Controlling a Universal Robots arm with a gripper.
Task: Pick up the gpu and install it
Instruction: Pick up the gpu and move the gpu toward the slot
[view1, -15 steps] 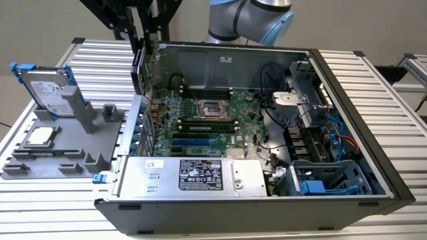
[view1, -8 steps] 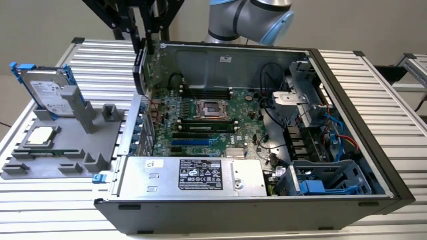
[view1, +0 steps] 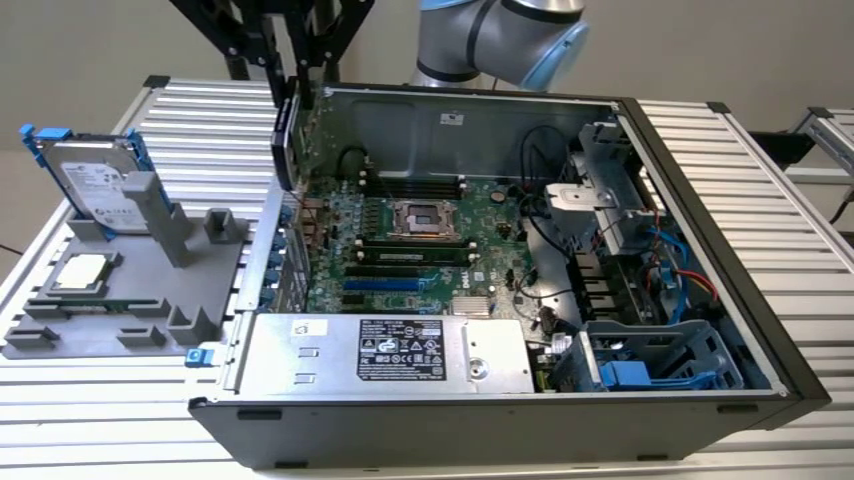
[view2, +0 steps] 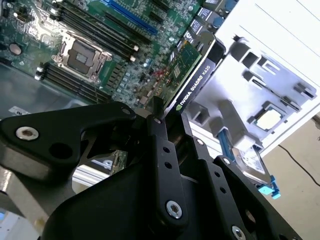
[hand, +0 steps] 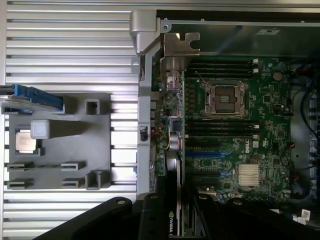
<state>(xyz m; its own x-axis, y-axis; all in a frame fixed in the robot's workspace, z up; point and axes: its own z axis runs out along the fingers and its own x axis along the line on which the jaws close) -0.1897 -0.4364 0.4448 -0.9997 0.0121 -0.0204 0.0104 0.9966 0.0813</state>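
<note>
Exterior view, gripper (view1: 299, 85): black, reaching down at the far corner of the computer case (view1: 467, 430) on the exterior view's left, clamped on the gpu.
Exterior view, gpu (view1: 283, 140): hangs upright and edge-on just at the case wall on that side, over the rim of the motherboard (view1: 400, 270). It looks clear of the slots, though from this angle I cannot be sure.
Exterior view, grey holder (view1: 214, 270): lies on the ribbed table (view1: 747, 170) beside the case, toward the exterior view's left. A hard drive (view1: 94, 185) with blue clips stands in it and a square chip (view1: 83, 272) lies flat in it.
Exterior view, power supply (view1: 387, 350): silver box in the near part of the case.
Second wrist view, gripper (view2: 172, 117): fingers pressed on either face of the gpu (view2: 182, 62). The card's green face turns toward the motherboard and its black labelled edge toward the grey holder.
Second wrist view, processor socket (view2: 80, 55): on the board, well apart from the card.
First wrist view, gpu (hand: 173, 172): seen edge-on along the board's edge next to the case wall, with its silver bracket (hand: 179, 45) at the end away from the gripper (hand: 175, 200).
First wrist view, grey holder (hand: 60, 115): lies beyond the case wall, apart from the card.
</note>
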